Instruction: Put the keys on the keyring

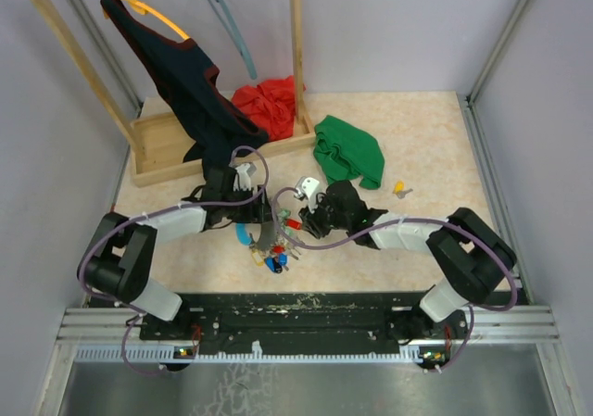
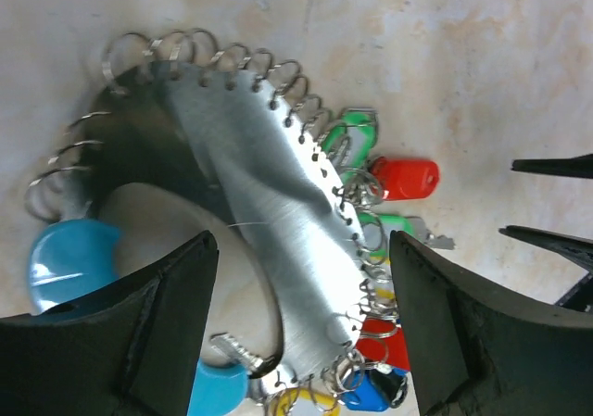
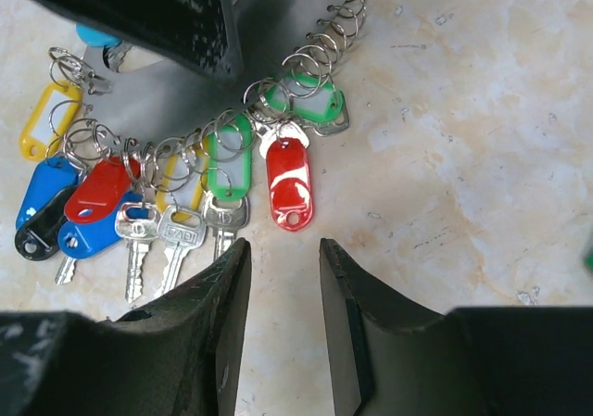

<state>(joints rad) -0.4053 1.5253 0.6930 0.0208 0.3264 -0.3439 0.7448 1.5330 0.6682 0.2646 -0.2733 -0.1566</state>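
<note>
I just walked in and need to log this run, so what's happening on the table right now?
Both arms meet mid-table at the keyring. The left gripper straddles its metal body with jaws open; the right gripper hovers, open and empty, just short of the tagged keys already hanging on it. One yellow-tagged key lies loose near the green cloth, not yet on.

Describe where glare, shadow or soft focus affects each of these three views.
Left wrist: glare streaks the keyring, and the left gripper is dark and soft-edged. Right wrist: a white highlight sits on the red tag; the keys are sharp, the right gripper blurred. Top external: even light, faint shadows.
</note>
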